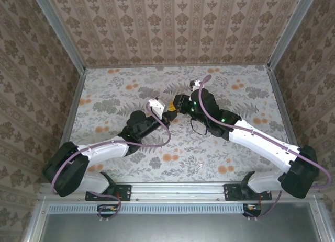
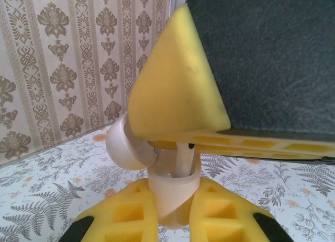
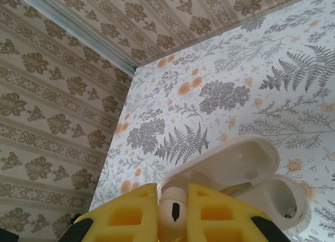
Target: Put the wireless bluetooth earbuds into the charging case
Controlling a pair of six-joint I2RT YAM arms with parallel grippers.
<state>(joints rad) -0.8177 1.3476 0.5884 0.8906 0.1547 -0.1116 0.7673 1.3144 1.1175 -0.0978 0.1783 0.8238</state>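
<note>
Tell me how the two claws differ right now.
The left claw is shut on the open charging case; the right claw is shut on an earbud. The left claw grips its load from the side, while the right claw hangs over the case from above. Both have yellow fingers.

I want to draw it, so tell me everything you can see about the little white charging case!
The charging case is small, rounded, glossy white plastic, creamy inside. Its hinged lid is swung open. The left claw pinches it between yellow fingers. The right claw holds an earbud right at its opening.
</note>
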